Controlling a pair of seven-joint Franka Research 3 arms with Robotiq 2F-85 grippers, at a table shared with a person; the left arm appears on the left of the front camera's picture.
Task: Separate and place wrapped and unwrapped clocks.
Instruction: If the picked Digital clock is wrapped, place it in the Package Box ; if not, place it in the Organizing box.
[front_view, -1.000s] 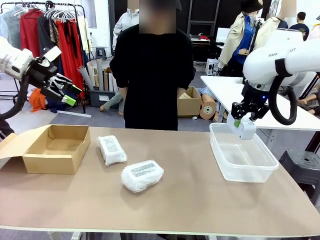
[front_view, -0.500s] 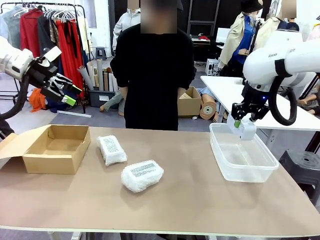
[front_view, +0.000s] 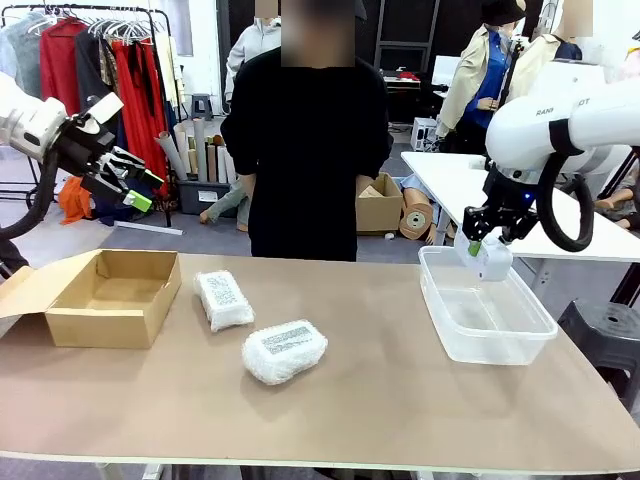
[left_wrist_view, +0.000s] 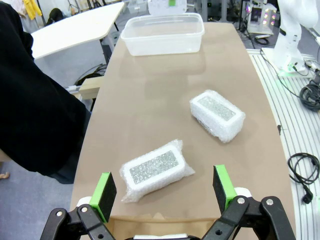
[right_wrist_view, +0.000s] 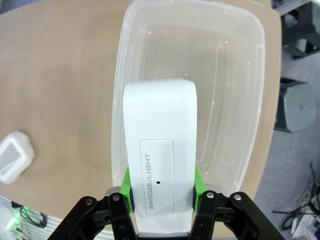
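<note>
Nothing changed this last second: my right claw (front_view: 482, 248) still pinches the bare clock (right_wrist_view: 159, 150) over the tub (front_view: 500, 345), not released yet. My left claw (left_wrist_view: 165, 189) is spread; the far wrapped clock (front_view: 224, 298) and the near wrapped clock (front_view: 284, 350) lie on the surface (front_view: 400, 400).

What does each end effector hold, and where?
The right end effector grips the bare white alarm clock by its sides near one end. The left end effector is open and empty.

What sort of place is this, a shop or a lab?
Probably a robotics lab or test workshop: a white robot arm holds a clock over a plastic tub at a table, with a clothes rack and a cardboard box on the floor behind.
</note>
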